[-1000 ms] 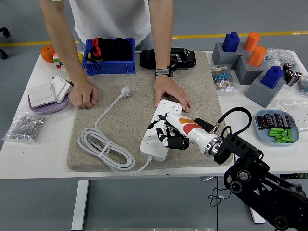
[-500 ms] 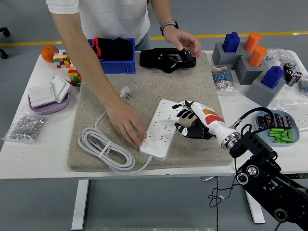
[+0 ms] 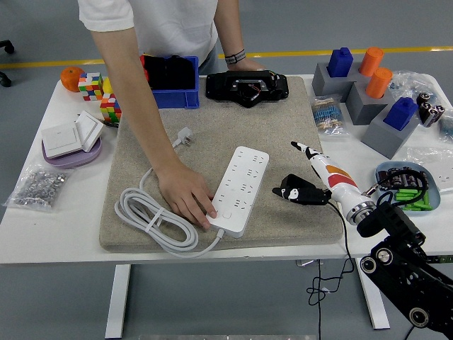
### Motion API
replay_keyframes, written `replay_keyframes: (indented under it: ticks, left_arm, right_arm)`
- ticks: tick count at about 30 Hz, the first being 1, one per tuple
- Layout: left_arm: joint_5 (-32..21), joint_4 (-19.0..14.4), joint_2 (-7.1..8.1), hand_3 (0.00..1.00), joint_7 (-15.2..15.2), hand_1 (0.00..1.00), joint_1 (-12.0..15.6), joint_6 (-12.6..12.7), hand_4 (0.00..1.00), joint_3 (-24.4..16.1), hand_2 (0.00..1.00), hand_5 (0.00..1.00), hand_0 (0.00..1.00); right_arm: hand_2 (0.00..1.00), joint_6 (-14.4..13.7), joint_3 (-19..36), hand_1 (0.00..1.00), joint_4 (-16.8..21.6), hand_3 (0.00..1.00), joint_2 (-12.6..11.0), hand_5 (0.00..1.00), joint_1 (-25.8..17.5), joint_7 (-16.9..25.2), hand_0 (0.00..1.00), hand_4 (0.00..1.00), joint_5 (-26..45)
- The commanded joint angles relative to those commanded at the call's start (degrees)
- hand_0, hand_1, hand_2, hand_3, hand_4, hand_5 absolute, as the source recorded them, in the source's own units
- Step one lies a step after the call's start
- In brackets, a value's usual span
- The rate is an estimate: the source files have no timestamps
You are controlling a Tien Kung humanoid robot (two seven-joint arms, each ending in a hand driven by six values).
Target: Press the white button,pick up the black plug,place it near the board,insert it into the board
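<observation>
While the right hand [image 3: 306, 185] holds the black plug [image 3: 292, 191] in curled fingers just right of the power strip [image 3: 238, 189], index finger pointing away, the plug hovers over the mat [image 3: 212, 142]. A person's hand [image 3: 185, 200] steadies the strip's near left edge beside its white button [image 3: 227, 213]. Risk: a loosely gripped plug may tilt, miss the sockets, or nudge the strip sideways.

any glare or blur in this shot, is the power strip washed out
Head view: lighting is even and soft, no hard glare; the white power strip stays readable, sockets visible, only faint shadow on the grey mat. The right hand and the person's hand look sharp, with no obvious motion blur.
</observation>
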Motion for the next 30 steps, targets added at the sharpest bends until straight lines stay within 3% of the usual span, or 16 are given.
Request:
replay_keyframes:
  ticks: [3,4,9,10,15,16,21,22,27,28,30]
  left_arm:
    - [0.2,0.0,-0.01,0.677,0.0,0.666,0.0,0.0,0.661,-0.1,0.585,0.268,0.707]
    - [0.1,0.0,0.00,0.677,0.0,0.666,0.1,0.0,0.661,0.0,0.585,0.268,0.707]
    - [-0.1,0.0,-0.04,0.677,-0.1,0.666,0.1,0.0,0.661,0.1,0.585,0.268,0.707]
    - [-0.2,0.0,-0.05,0.677,-0.1,0.666,0.0,0.0,0.661,0.2,0.584,0.267,0.707]
    - [-0.2,0.0,-0.12,0.677,-0.1,0.666,0.1,0.0,0.661,0.3,0.584,0.267,0.707]
    - [-0.2,0.0,-0.13,0.677,-0.1,0.666,0.1,0.0,0.661,0.2,0.584,0.267,0.707]
    - [-0.4,0.0,-0.18,0.677,-0.1,0.666,0.2,0.0,0.661,0.4,0.584,0.267,0.707]
    - [-0.1,0.0,-0.20,0.677,-0.1,0.665,0.2,0.0,0.661,0.1,0.584,0.267,0.707]
    - [-0.1,0.0,-0.23,0.677,-0.1,0.665,0.2,0.0,0.661,0.1,0.584,0.267,0.707]
    - [-0.2,0.0,-0.25,0.677,-0.1,0.665,0.2,0.0,0.661,0.1,0.584,0.267,0.707]
    - [-0.2,0.0,-0.28,0.677,-0.1,0.665,0.2,0.0,0.661,0.0,0.584,0.267,0.707]
  right_arm:
    - [0.927,-0.6,0.3,0.935,-1.2,0.955,-0.2,0.498,-0.4,1.2,0.955,0.998,0.5]
    - [0.806,-0.9,0.3,0.880,-1.9,0.876,-0.3,0.326,-0.6,2.1,0.919,0.998,0.6]
    - [0.806,-2.1,-0.4,0.880,-4.2,0.876,-0.2,0.326,-1.1,4.7,0.919,0.998,1.6]
    - [0.748,-2.3,-0.6,0.834,-4.6,0.839,-0.1,0.255,-1.2,5.1,0.886,0.998,1.9]
    - [0.748,-3.6,-1.5,0.834,-6.5,0.839,0.4,0.255,-0.9,6.9,0.886,0.998,2.8]
    - [0.716,-3.9,-1.6,0.787,-6.9,0.803,0.5,0.201,-0.9,7.2,0.851,0.998,2.9]
    - [0.716,-5.1,-1.9,0.787,-8.9,0.803,0.9,0.201,-0.4,8.8,0.851,0.998,3.7]
    - [0.679,-5.8,-2.0,0.747,-9.5,0.759,0.9,0.141,-0.3,9.6,0.810,0.998,4.1]
    - [0.679,-7.4,-2.3,0.747,-10.9,0.759,1.1,0.141,0.1,11.4,0.810,0.998,5.7]
    - [0.625,-7.8,-2.4,0.671,-11.0,0.710,1.1,0.118,0.2,11.9,0.747,0.998,6.0]
    - [0.625,-8.1,-2.6,0.671,-11.1,0.710,1.1,0.118,0.2,12.4,0.747,0.998,6.4]
